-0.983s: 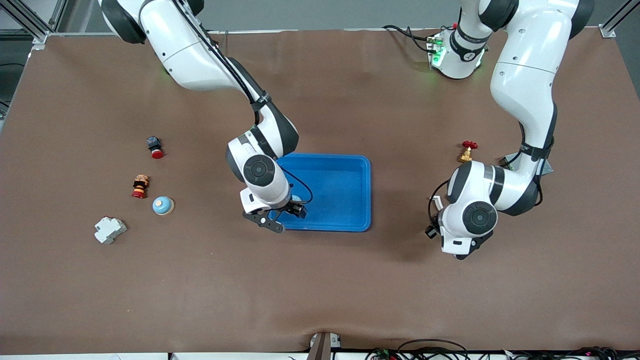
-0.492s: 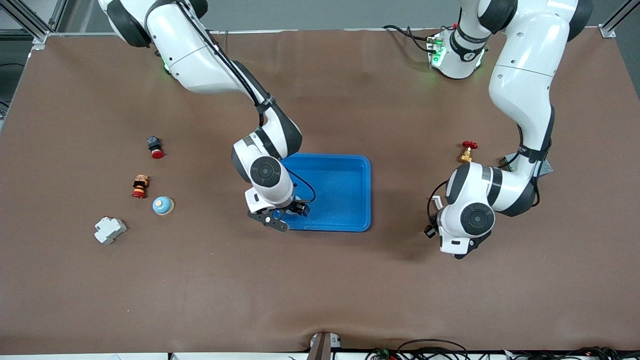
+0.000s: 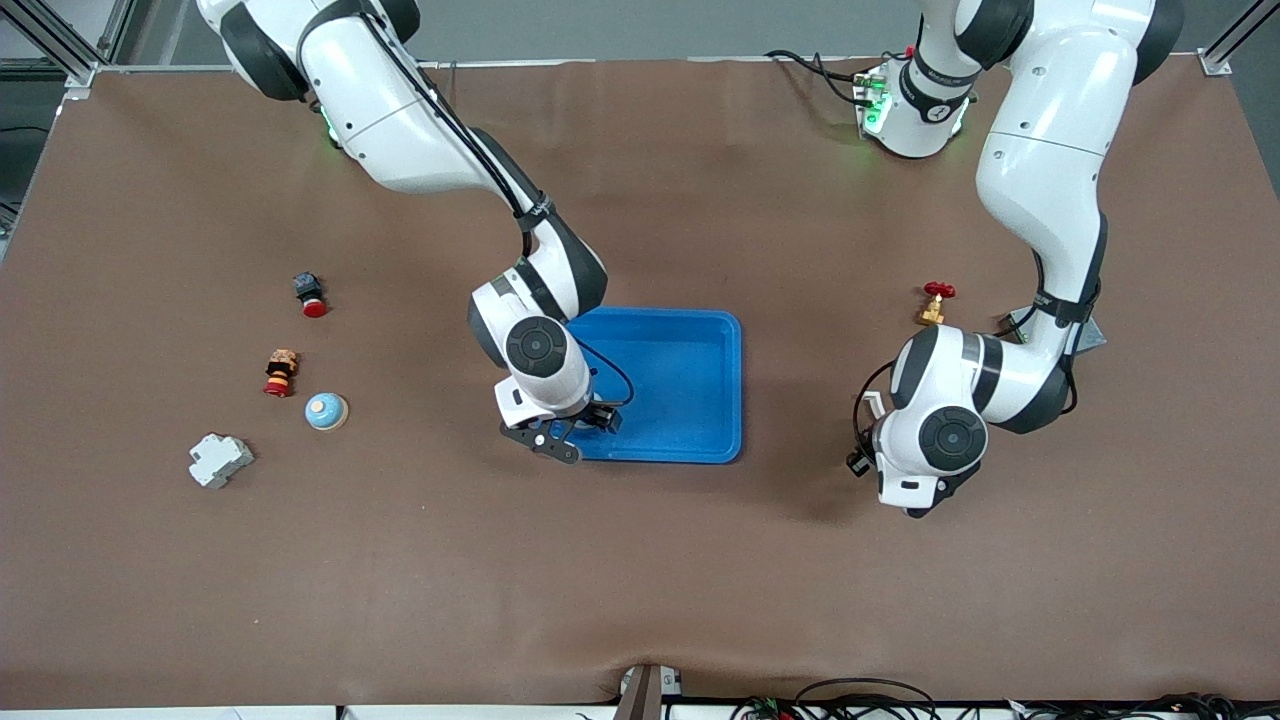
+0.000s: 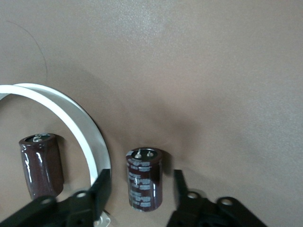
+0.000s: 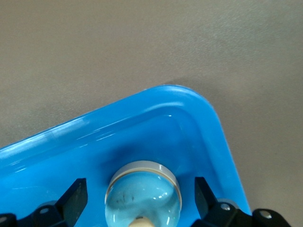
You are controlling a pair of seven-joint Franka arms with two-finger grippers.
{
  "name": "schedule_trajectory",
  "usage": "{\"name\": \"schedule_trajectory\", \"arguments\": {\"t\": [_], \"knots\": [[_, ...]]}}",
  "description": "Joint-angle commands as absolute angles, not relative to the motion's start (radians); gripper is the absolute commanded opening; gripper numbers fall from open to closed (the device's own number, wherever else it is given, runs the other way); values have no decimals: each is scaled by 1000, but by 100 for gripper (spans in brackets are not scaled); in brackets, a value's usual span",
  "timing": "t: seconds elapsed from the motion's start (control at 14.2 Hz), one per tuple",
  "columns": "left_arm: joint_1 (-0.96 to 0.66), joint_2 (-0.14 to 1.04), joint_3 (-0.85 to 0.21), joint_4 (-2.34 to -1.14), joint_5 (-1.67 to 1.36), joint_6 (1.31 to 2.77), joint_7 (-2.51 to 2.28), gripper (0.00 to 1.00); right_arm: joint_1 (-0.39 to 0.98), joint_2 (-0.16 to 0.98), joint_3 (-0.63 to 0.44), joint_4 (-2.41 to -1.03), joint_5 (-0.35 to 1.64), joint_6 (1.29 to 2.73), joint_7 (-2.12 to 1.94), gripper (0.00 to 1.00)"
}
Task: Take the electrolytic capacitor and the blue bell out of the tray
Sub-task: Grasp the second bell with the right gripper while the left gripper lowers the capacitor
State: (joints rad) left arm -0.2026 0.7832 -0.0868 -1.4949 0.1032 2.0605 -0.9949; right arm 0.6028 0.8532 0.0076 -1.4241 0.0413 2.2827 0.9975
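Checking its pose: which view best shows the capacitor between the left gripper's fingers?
Left wrist view: the capacitor lies on its side on the table, seen whole. Front view: hidden under the left arm. Right wrist view: absent.

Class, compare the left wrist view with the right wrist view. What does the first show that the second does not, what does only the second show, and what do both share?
Only the left wrist view shows a capacitor lying on its side on the table, with the left gripper around it. Only the right wrist view shows a blue tray with a bell in its corner, under the right gripper. Both show brown table and open jaws either side of a thing, not touching it.
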Motion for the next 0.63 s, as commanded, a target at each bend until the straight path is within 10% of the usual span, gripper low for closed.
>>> {"name": "schedule_trajectory", "arguments": {"t": [0.0,0.42,0.56], "knots": [[-209,772,-86,-1497,115,2068,-999,100,617,882,3,-1388,32,2298,1003,100],[-209,764,-84,-1491,117,2068,-994,100,615,881,3,-1384,35,2286,1003,7],[-209,761,-83,-1489,117,2068,-994,100,615,877,3,-1384,35,2283,1003,1]]}}
